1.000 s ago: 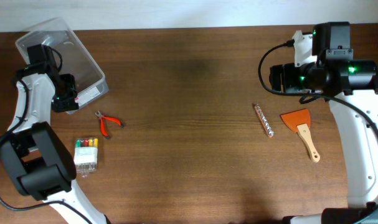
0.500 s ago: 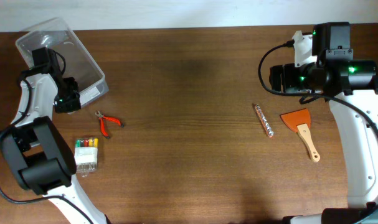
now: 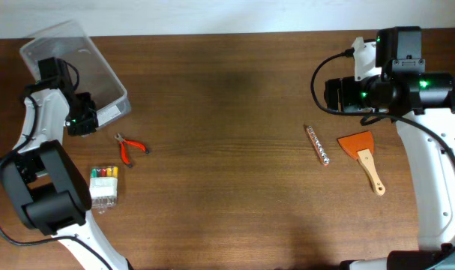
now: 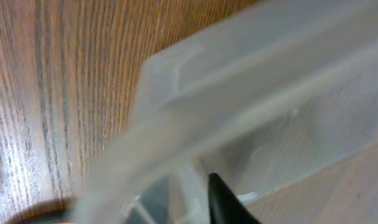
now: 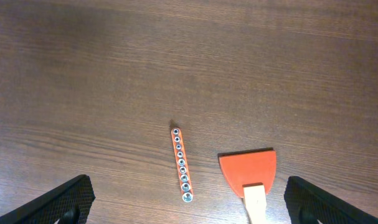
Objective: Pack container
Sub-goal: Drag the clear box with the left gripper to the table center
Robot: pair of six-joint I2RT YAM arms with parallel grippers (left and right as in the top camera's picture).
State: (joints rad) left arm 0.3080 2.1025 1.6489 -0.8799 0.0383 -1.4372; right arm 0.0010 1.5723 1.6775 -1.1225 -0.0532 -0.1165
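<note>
Container point(image 3: 100, 73), a clear tub, sits at the far left corner of the table point(image 3: 227, 195), its long axis slanting from far-left to near-right. The left gripper point(image 3: 80, 119) is at its labelled near end, the rim filling the wrist view; I cannot tell whether it pinches the rim. The right gripper point(image 3: 334, 94), fingers spread wide, hangs well apart over the bit strip point(image 5: 181, 165), so the left arm is far nearer.

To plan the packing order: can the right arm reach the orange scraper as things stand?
Probably yes. The orange scraper lies flat on the table close to the open right claw; only the bit strip lies beside it, apart.
</note>
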